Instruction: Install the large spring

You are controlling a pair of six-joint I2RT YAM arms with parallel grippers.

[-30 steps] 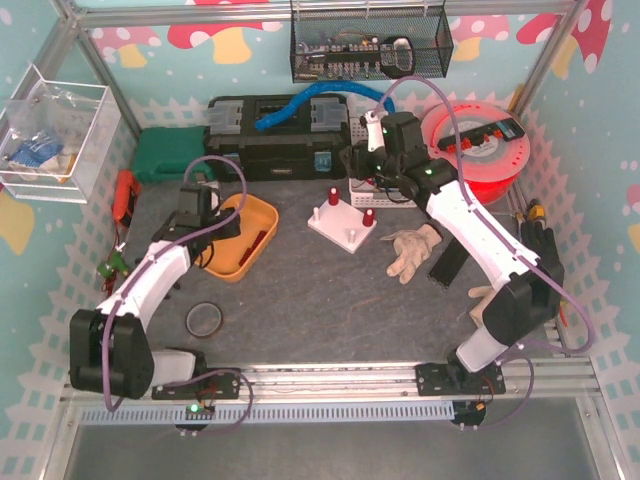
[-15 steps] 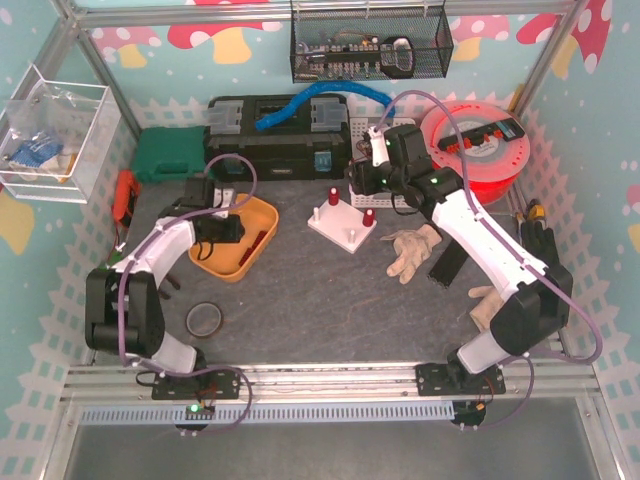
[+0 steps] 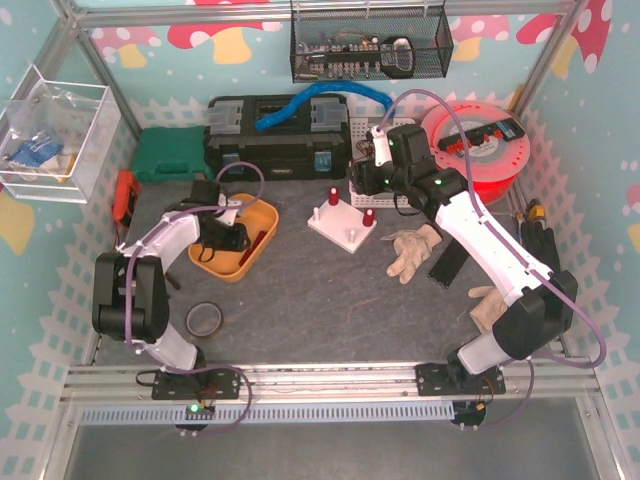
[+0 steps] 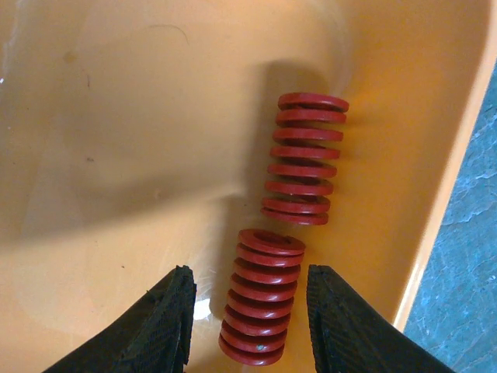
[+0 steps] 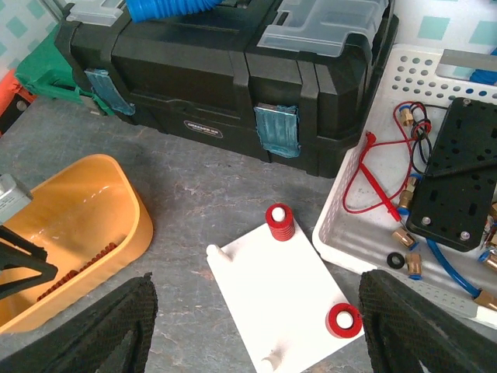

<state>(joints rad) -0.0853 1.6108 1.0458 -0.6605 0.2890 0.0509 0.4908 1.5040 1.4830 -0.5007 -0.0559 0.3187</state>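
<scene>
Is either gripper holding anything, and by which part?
Nothing held. Left gripper open, straddling a red spring in the orange bin; right gripper open, empty.

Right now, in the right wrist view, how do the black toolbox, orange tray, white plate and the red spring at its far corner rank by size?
1. black toolbox
2. orange tray and white plate: they look alike and the tray is cut off, so unranked
3. red spring

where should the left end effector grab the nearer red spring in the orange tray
Grip the nearer red coil spring across its middle coils, coming straight down from above: it lies on its side on the floor of the orange plastic tray, lengthwise inside the open left end effector.
</scene>
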